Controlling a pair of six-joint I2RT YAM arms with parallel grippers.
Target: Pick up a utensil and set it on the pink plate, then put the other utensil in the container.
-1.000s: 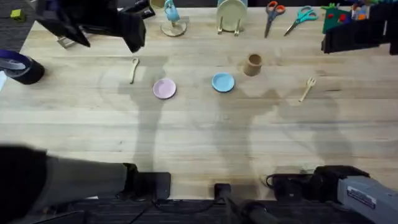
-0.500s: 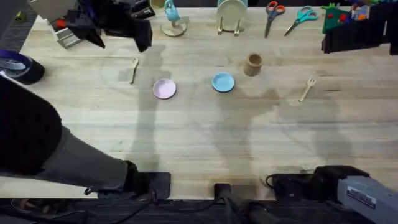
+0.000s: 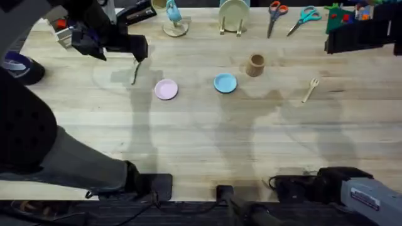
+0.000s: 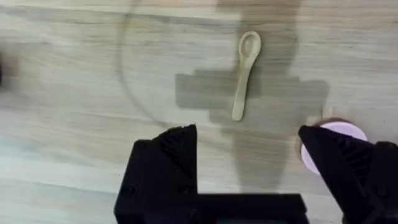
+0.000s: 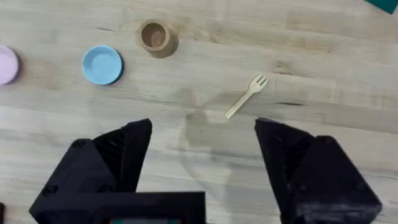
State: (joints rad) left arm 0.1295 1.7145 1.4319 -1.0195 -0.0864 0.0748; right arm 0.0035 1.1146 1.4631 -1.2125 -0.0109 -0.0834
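The right gripper point(image 5: 202, 165) hung above the table point(image 5: 348, 81) with its jaws spread wide. The fork point(image 5: 246, 96) lay flat, well apart from the container point(image 5: 154, 37). The blue plate point(image 5: 102, 64) sat near the container, the pink plate point(image 5: 6, 65) beyond it.

Along the far edge of your table point(image 3: 201, 144) stand a blue mug point(image 3: 173, 12) on a round wooden coaster, and a pale-green plate point(image 3: 233, 12) propped upright in a small rack. To the right of those lie two pairs of scissors: the orange-handled pair point(image 3: 275, 14), then the teal-handled pair point(image 3: 303, 17), both with blades pointing toward you. A light-blue plate point(image 3: 225, 83) sits flat near the middle of the table. At the left edge you have a dark roll of tape point(image 3: 19, 66) (partly hidden). In the far right corner there is a green block with small coloured pieces point(image 3: 348, 14) behind a black bar.
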